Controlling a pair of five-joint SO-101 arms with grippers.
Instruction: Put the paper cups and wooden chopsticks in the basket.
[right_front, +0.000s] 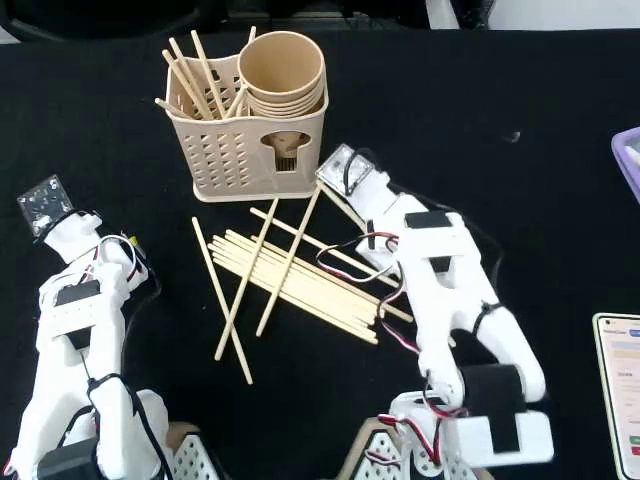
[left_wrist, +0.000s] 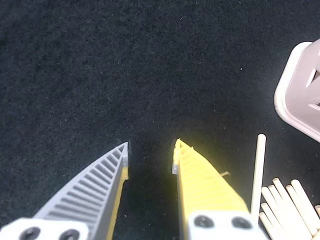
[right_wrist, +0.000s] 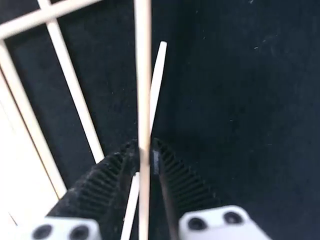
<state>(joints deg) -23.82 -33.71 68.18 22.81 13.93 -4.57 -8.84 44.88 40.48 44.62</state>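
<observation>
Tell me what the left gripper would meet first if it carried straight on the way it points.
Probably only the black table cloth: the open left gripper points down at a bare patch, with the beige plastic basket and wooden chopsticks off to one side.

The table (right_front: 540, 180) is covered in black cloth, dull and a bit fuzzy, with tiny specks of lint on it. The basket (right_front: 225, 160) is smooth beige plastic with a soft shine. The paper cups (right_front: 283, 70) look like plain brown paper, not shiny. The wooden chopsticks (right_front: 300, 285) are pale bare wood, and one chopstick (right_wrist: 143, 75) seen up close looks smooth and dull. The left gripper (left_wrist: 151, 145) is ribbed plastic, grey and yellow. The right gripper (right_wrist: 144, 150) is ribbed black plastic. The arms (right_front: 450, 290) are smooth white plastic.
</observation>
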